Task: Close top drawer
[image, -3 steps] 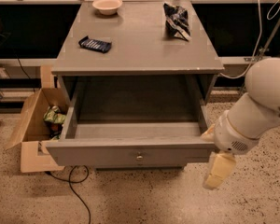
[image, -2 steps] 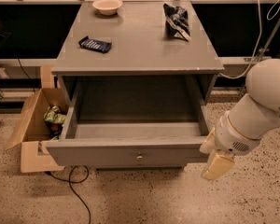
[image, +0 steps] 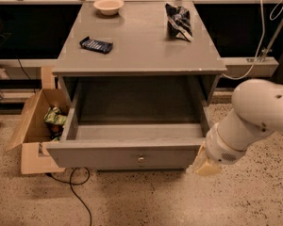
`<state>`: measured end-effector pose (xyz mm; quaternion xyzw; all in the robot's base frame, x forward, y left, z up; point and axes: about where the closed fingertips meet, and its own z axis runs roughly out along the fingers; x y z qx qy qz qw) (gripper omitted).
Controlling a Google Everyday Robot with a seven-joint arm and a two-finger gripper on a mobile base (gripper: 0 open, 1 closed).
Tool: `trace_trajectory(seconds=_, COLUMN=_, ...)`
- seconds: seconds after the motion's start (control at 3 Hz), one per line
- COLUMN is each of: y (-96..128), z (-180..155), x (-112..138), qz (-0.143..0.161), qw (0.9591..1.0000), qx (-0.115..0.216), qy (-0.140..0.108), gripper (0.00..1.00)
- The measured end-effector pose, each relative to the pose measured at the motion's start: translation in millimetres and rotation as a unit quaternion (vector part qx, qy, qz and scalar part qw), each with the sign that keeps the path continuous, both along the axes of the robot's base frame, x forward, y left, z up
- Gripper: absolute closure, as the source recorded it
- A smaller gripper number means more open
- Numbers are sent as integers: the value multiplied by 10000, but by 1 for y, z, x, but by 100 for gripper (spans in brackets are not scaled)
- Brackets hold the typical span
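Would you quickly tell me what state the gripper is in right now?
Gripper: closed; it sits low at the right end of the top drawer front, which stands pulled out.

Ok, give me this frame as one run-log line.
top drawer: pulled open | gripper: low, by its front's right end | contact: cannot tell | closing: not done

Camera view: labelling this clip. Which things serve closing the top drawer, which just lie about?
Job: top drawer, pulled open; its knob; gripper by the drawer front's right end.
Lying about: bowl, chip bag, dark packet on the tabletop; cardboard box, cable on the floor.
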<state>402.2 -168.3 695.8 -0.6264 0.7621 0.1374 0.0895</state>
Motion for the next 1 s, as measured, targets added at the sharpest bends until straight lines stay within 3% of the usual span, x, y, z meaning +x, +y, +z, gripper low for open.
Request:
trace_trajectory(seconds=0.33, y=15, z=-34, x=18, qz=397, qw=9981, qx=208, qy=-423, gripper=100)
trace_trajectory(seconds=0.67, y=35, z=-52, x=56, qz=555, qw=9888, qx=507, qy=-1287, gripper=100)
trace_trajectory(seconds=1.0, y=43, z=-54, x=76, qz=535, qw=9828, qx=658, qy=-1639, gripper=100)
